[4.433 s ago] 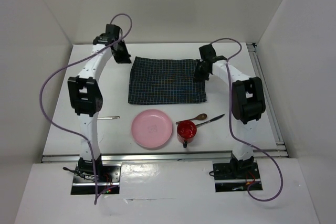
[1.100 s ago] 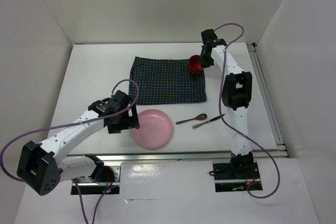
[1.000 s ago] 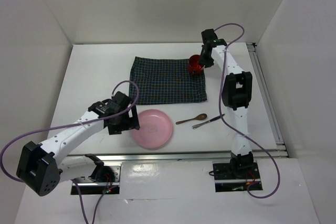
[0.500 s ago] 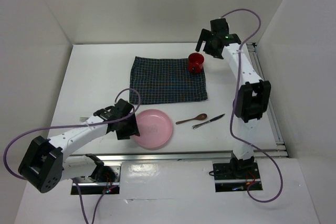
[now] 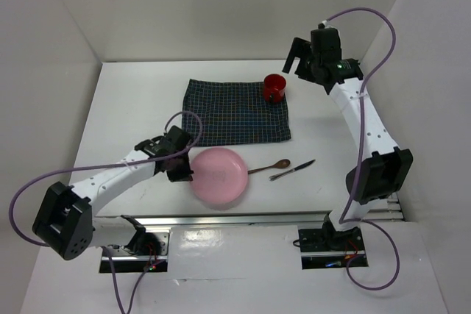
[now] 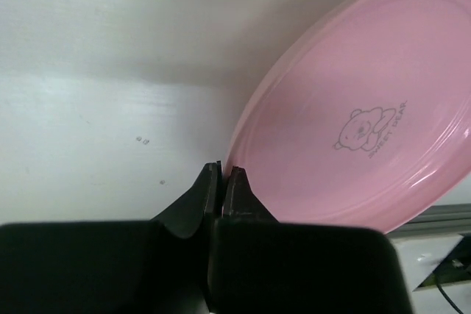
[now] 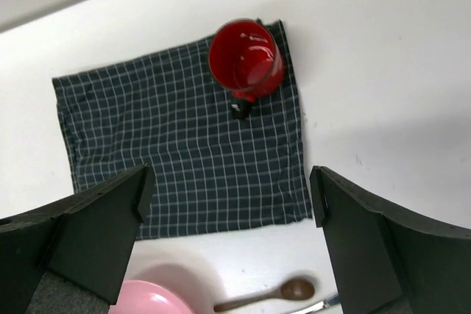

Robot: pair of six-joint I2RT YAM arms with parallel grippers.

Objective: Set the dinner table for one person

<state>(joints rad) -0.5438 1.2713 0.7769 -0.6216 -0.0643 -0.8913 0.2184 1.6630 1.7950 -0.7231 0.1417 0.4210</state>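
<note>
Dinner table (image 5: 132, 101) looks flat, matte white, rectangular, rail-edged.

The top camera looks down from high behind the arm bases and takes in the whole table (image 5: 132, 93). The left wrist camera sits very close to the plate (image 6: 353, 130), facing its rim. The right wrist camera looks down from well above, sharing the mat (image 7: 184, 152), cup (image 7: 245, 59), spoon (image 7: 268, 294) and plate edge with the top view.

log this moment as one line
left pincer: shut on pink plate rim, plate tilted | right pincer: open, apart from red mug | red mug: upright on checked placemat
</note>
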